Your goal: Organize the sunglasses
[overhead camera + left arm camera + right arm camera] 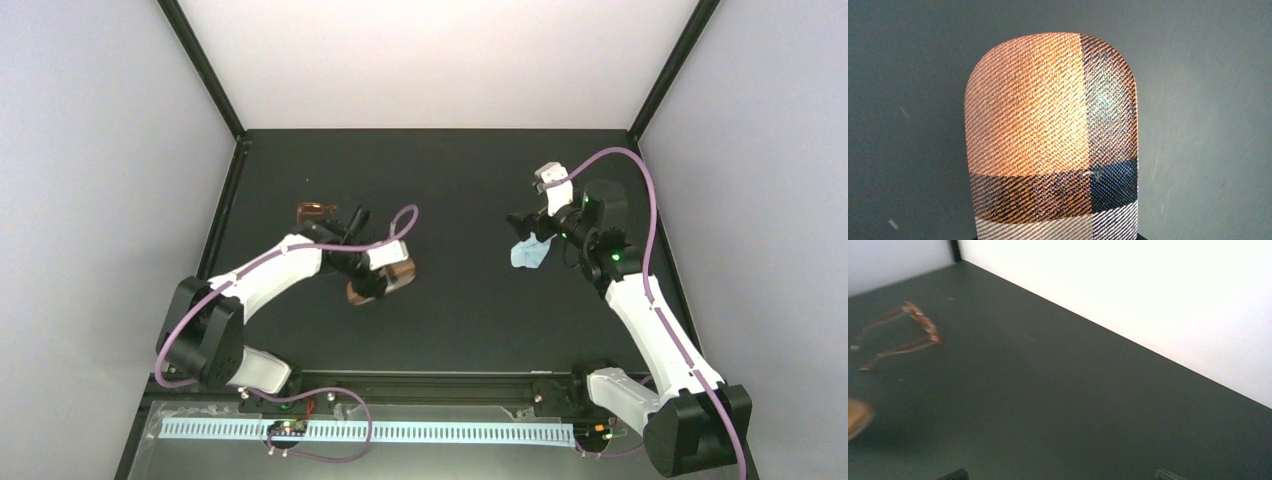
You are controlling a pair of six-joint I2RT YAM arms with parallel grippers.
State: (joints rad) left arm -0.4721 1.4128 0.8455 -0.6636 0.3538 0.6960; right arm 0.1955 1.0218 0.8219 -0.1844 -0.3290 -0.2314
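On my feed the left arm (283, 268) and right arm (660, 330) show white shells between black joints, a purple cable (622, 153) looping along each, green lights (613, 256) glowing.

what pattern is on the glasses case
The case is woven orange-brown plaid with dark bands and a pale stripe; clearest in the left wrist view.

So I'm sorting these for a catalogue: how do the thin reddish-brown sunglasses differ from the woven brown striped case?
The translucent reddish-brown sunglasses are wiry and see-through; the oblong woven brown case is bulky and opaque. The sunglasses are one colour; the case has dark and pale bands. The sunglasses sit farther back than the case. Both are brownish.
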